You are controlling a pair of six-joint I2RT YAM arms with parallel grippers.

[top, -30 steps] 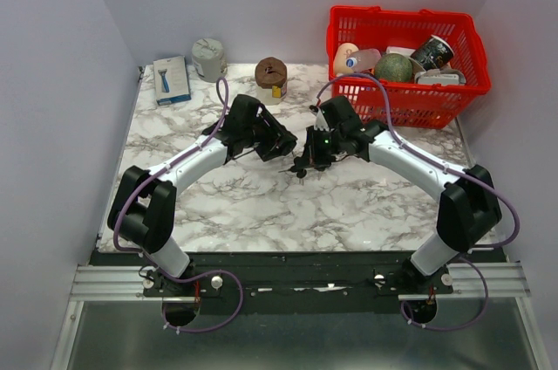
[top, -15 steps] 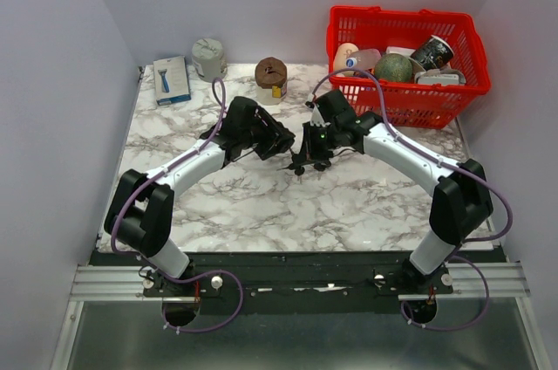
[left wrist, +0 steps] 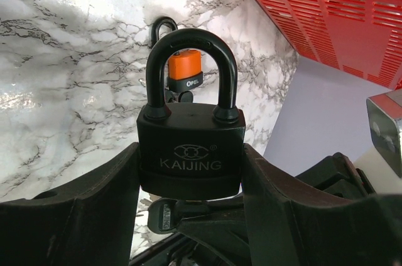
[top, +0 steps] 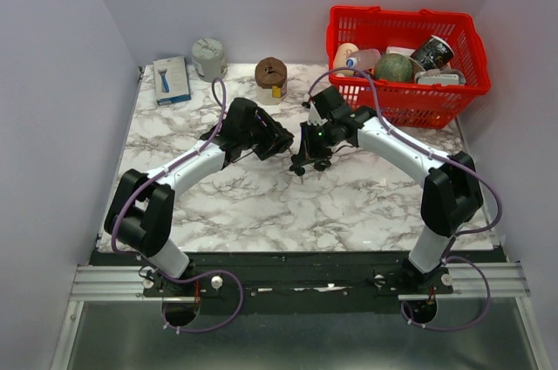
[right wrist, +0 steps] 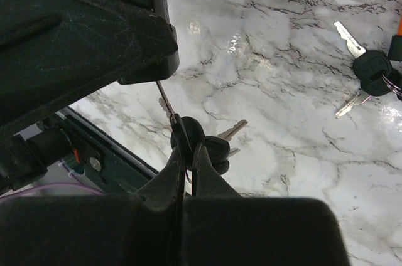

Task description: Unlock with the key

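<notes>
Bench (top: 261,204): the near half of the marble, from the arm bases up to the grippers, is open. Its left flank is open too. The far edge carries one blue box (top: 172,80), one grey can (top: 209,58) and one brown jar (top: 271,74). One red basket (top: 403,63) fills the far right corner.

Left gripper (left wrist: 190,175): jaws part spread, clamped on both flanks of the one black padlock (left wrist: 190,153). The padlock is upright in the wrist view, shackle seated, held above the bench near its middle.

Right gripper (right wrist: 188,153): jaws pinched tight on the black head of one key (right wrist: 182,133). At least one more key hangs from the same ring. The blade points up at the underside of the left gripper; it seems to reach the lock, seating not visible.

Loose on the bench: one second key bunch (right wrist: 370,62) with two silver blades, and one small orange-and-black padlock (left wrist: 185,68) beyond the shackle
</notes>
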